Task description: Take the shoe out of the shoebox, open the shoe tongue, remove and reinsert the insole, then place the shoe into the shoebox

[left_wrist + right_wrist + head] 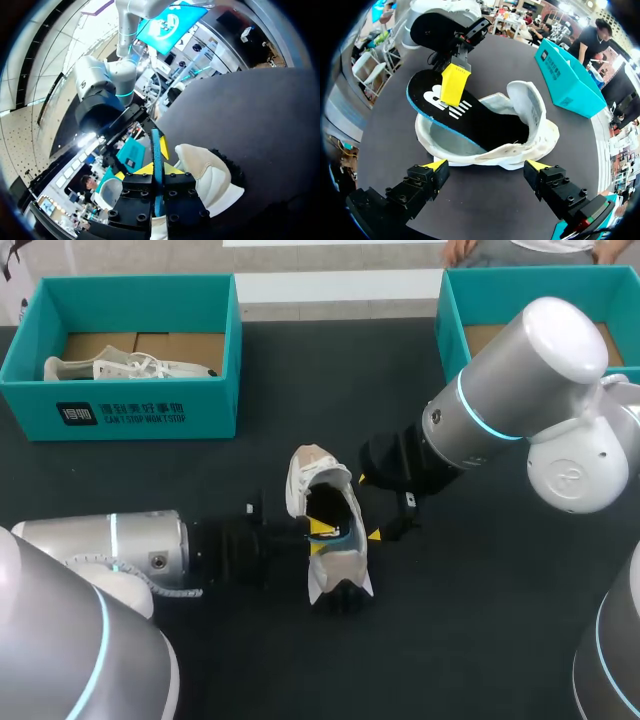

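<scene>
A white shoe (308, 472) lies on the dark table (480, 640) in the middle, its opening turned upward. The black insole with a blue edge (470, 117) sticks partly out of the shoe (530, 135), one end still inside. My left gripper (319, 537) comes in from the left and is shut on the insole's free end; in the left wrist view the blue edge (157, 160) runs between its yellow tips (157, 169). My right gripper (486, 165) stands open just beside the shoe, its fingers apart and touching nothing.
A teal shoebox (120, 405) at the back left holds another white shoe (120, 368). A second teal shoebox (470, 310) stands at the back right, partly hidden by my right arm (520, 390).
</scene>
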Available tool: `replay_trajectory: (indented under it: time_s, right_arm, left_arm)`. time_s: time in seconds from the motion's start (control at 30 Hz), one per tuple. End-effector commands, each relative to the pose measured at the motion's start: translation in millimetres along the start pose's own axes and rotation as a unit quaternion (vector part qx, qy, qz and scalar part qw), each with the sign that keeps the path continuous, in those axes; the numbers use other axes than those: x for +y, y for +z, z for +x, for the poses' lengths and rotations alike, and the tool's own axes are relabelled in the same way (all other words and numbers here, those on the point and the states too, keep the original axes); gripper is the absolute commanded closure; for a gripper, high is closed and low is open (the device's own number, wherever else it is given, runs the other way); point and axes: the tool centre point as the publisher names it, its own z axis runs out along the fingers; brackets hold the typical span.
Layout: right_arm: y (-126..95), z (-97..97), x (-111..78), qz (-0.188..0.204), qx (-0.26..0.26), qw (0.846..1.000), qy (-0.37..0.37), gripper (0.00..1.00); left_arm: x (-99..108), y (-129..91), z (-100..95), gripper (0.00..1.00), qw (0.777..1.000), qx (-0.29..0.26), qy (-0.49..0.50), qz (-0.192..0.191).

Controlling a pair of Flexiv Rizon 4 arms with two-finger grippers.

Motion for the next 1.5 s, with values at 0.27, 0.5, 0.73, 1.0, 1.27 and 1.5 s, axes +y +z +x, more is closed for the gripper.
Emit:
replay_trajectory:
  time_s: [0.27, 0.5, 0.73, 1.0, 1.27, 1.5]
  right_arm:
    - [0.8, 1.1, 0.5, 0.001, -0.001, 1.0, 0.0, 0.0]
    - [0.8, 1.1, 0.5, 0.001, -0.001, 1.0, 0.0, 0.0]
    - [0.8, 1.1, 0.5, 0.001, -0.001, 1.0, 0.0, 0.0]
    - [0.8, 1.1, 0.5, 0.001, -0.001, 1.0, 0.0, 0.0]
    - [0.8, 1.1, 0.5, 0.001, -0.001, 1.0, 0.0, 0.0]
    - [0.8, 1.1, 0.5, 0.001, -0.001, 1.0, 0.0, 0.0]
  left_arm:
    - [29.4, 19.9, 10.5, 1.0, 1.0, 0.013, 0.014, -0.02]
    - [40.2, 21.5, 4.7, 1.0, 0.998, -0.003, 0.039, -0.042]
    - [42.3, 20.5, 5.4, 1.0, 0.998, 0.0, 0.034, -0.045]
    - [24.1, 13.6, 3.8, 0.62, 0.999, -0.006, 0.029, -0.028]
    - [7.6, 2.1, -12.1, 0.55, 0.999, -0.019, 0.041, -0.018]
    - [-0.3, -3.0, -13.5, 0.51, 0.999, -0.014, 0.044, -0.013]
